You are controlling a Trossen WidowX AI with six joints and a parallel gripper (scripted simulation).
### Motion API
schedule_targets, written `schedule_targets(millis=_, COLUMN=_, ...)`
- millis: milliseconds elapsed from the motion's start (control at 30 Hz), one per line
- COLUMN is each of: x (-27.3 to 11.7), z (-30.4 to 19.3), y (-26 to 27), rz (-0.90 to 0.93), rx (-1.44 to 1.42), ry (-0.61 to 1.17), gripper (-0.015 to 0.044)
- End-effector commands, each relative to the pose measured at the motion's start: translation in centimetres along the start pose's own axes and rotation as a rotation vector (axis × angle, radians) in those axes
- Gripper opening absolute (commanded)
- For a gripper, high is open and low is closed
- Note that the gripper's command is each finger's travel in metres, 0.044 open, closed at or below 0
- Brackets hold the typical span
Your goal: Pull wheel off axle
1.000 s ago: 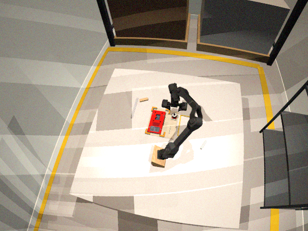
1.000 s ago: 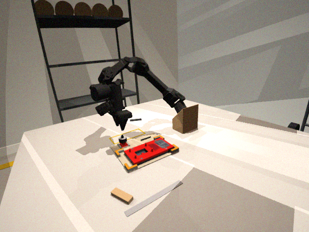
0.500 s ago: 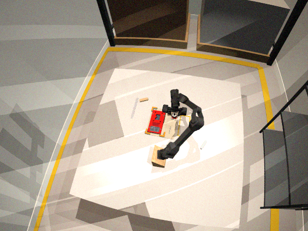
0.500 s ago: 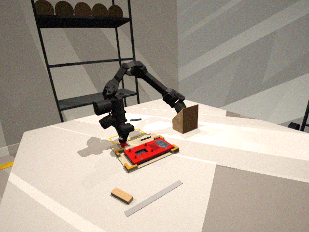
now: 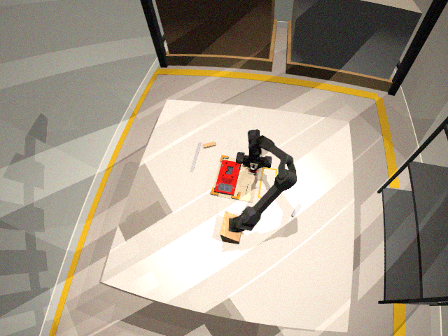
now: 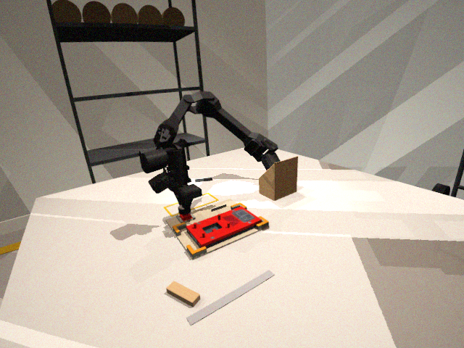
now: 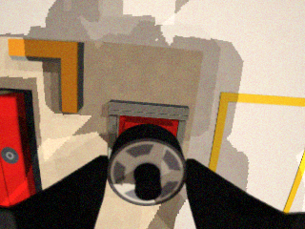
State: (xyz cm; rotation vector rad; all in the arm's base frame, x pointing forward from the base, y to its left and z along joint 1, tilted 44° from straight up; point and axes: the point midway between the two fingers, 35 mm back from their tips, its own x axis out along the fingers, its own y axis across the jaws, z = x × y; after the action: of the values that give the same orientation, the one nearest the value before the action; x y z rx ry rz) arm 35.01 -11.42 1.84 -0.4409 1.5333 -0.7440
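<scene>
The wheel [image 7: 125, 170], black with a grey spoked face, sits on the upright axle [image 7: 147, 177], whose dark tip shows at its centre. Under it is a red block [image 6: 185, 217] in a grey holder on the beige board. My gripper [image 7: 147, 164] [image 6: 184, 210] points down and is shut on the wheel, one finger on each side of the rim. The marked area, a yellow outline [image 7: 217, 138] [image 6: 167, 212] [image 5: 260, 186], lies on the table just beside the board, to the right in the wrist view. In the top and exterior views the gripper mostly hides the wheel.
A red panel [image 5: 227, 178] [image 6: 225, 225] [image 7: 10, 176] lies on the board between orange corner brackets [image 7: 70, 86] [image 6: 196, 250]. A wooden block [image 5: 208, 145] [image 6: 183, 293] and a grey strip [image 5: 195, 157] [image 6: 230, 297] lie beyond the panel. A wooden wedge [image 5: 230, 231] [image 6: 285, 177] stands at the arm's base.
</scene>
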Motion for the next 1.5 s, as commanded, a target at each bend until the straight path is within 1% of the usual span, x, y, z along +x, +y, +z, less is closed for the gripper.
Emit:
schedule_targets(millis=0, x=-0.1, z=0.0, y=0.0, rz=0.000, rx=0.002, ry=0.001, gripper=0.0000)
schedule_targets(millis=1467, x=-1.6, z=0.1, y=0.0, rz=0.000, rx=0.000, ry=-0.001, gripper=0.0000)
